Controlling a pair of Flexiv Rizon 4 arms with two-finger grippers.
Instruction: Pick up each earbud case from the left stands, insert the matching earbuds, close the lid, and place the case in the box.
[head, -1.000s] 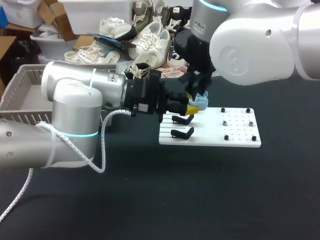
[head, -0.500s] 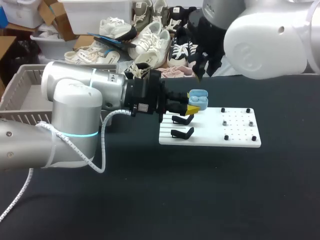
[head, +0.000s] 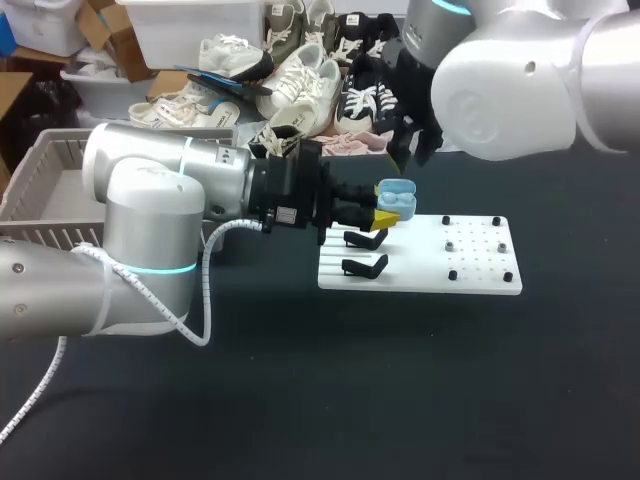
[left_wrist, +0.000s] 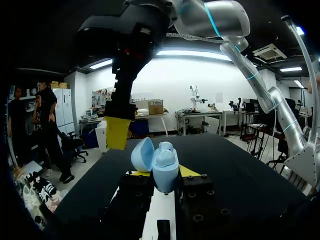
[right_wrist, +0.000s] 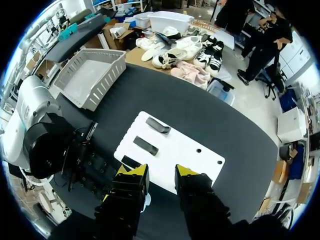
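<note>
At the far left edge of the dark worktop (head: 330, 400) sits the grey slatted box (head: 40, 190), well apart from everything else, and no case shows in the part of it that is in view. The left arm (head: 150, 200) comes in beside it and stretches level across towards the middle, a white coiled cable (head: 205, 290) looping down from it. The left hand (head: 388, 215) is closed on the light blue earbud case (head: 397, 197). In the left wrist view the case (left_wrist: 162, 162) stands between the two yellow tips, both pressing its sides, with the lid hinged open and leaning to one side. Light blue earbuds sit inside the case. The case is held over the far edge of the white board (head: 470, 255), left of its middle; whether it touches the board cannot be told. Just beside the left hand, two black stands (head: 365, 238) lie bare on the board, one nearer than the other. Further right, small dark pegs (head: 497, 221) dot the board. The right arm (head: 520, 80) enters from the upper right, and the right hand (head: 412, 150) hangs above and a little beyond the case, not touching it. In the right wrist view the right hand (right_wrist: 160, 172) has its fingers parted, nothing between them, and a bare strip of the board (right_wrist: 170, 150) shows through the gap.
</note>
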